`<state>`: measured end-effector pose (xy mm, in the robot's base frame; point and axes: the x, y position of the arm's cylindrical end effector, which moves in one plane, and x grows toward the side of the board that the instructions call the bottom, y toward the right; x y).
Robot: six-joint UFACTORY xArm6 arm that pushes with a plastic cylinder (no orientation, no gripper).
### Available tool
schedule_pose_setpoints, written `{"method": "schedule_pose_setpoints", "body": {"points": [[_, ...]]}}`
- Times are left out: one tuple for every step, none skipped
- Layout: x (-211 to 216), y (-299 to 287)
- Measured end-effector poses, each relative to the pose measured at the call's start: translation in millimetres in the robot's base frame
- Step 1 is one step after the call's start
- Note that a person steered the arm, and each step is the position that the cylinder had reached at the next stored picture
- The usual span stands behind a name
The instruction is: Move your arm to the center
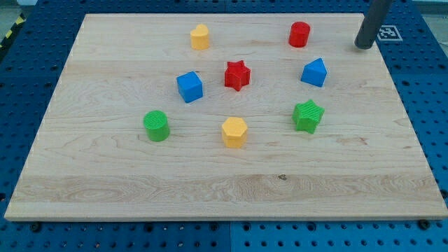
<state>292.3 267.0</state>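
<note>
My tip [363, 46] rests on the wooden board [105, 182] near its top right corner, right of the red cylinder [299, 34] and above the blue pentagon-like block [314, 72]. In the middle sits a red star [237, 75] with a blue cube [189, 86] to its left. A yellow block [200, 36] is at the top, a green cylinder [157, 125] at the left, a yellow hexagon [234, 131] below the middle, and a green star [308, 115] at the right.
The board lies on a blue perforated table [28, 70]. A white marker tag [387, 32] sits by the rod at the top right edge.
</note>
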Motion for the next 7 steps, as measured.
{"method": "schedule_pose_setpoints", "body": {"points": [[-2, -1], [-5, -1], [-5, -1], [4, -21], [8, -57], [8, -68], [16, -118]]}}
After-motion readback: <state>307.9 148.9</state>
